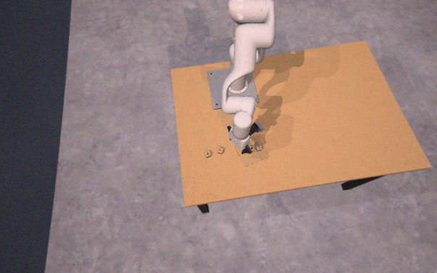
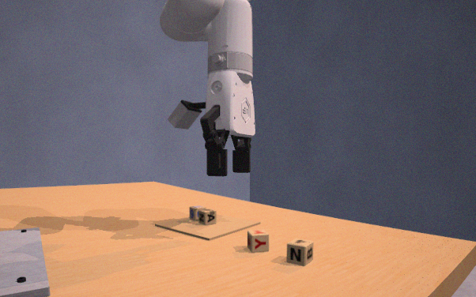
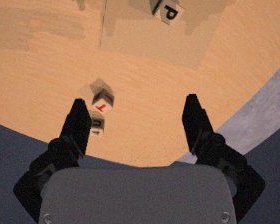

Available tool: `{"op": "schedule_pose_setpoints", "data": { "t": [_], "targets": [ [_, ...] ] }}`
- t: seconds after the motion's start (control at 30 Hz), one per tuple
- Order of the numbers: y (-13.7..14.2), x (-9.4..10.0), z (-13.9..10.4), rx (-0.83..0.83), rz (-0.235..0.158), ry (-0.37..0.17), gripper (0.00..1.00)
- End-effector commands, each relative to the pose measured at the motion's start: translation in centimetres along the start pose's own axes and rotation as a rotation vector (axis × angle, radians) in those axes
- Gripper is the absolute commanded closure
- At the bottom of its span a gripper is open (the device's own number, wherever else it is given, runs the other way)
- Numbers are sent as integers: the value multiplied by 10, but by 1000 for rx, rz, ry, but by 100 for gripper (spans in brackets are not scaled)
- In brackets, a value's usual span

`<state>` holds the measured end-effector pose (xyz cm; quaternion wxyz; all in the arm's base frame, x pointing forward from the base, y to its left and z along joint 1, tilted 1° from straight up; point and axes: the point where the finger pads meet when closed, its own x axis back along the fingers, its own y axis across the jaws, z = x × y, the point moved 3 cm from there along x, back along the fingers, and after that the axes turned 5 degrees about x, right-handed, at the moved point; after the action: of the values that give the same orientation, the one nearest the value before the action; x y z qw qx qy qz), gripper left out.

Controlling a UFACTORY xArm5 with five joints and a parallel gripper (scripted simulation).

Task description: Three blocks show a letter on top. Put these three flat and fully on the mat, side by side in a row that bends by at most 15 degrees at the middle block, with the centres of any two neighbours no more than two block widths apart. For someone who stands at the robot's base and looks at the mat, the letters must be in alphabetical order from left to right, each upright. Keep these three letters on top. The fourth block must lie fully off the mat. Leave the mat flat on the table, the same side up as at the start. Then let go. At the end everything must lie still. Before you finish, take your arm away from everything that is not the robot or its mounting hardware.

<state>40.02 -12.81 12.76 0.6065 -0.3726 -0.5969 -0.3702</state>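
Find jaws (image 1: 238, 139) (image 2: 229, 173) wide apart, empty, well above the table (image 1: 339, 109) (image 2: 132, 257) (image 3: 46, 65). Below and left in the exterior view, note P-topped block (image 1: 252, 148) (image 2: 207, 217) (image 3: 169, 12) on mat (image 1: 246, 160) (image 2: 211, 232) (image 3: 151, 40), blue-lettered block (image 1: 259, 147) (image 2: 194, 212) just beside; cannot confirm contact. Nearer and right, off mat, note red-lettered block (image 1: 221, 149) (image 2: 258, 242) (image 3: 102, 102), then N-sided block (image 1: 207, 154) (image 2: 300, 253) (image 3: 97, 125).

Blue-grey walls (image 2: 369, 118) meet in a vertical corner, the right one darker than the left, above a mottled grey floor (image 1: 121, 181) (image 3: 263, 120) that borders a dark, almost black strip (image 1: 16, 127) along one side. The orange-brown wooden surface (image 1: 339, 109) (image 2: 132, 261) (image 3: 41, 85) has straight edges and black legs (image 1: 361, 182), and soft-edged shadows stretch across its top.
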Motion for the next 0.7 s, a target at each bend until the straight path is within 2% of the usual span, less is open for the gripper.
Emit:
{"op": "schedule_pose_setpoints", "data": {
  "t": [0.0, 0.5, 0.67],
  "targets": [
    [-9, 0, -13, 112, -2, -2, 0],
    [-53, -6, -56, 533, -3, -1, 0],
    [-59, -7, -61, 588, -3, -1, 0]
  ]
}}
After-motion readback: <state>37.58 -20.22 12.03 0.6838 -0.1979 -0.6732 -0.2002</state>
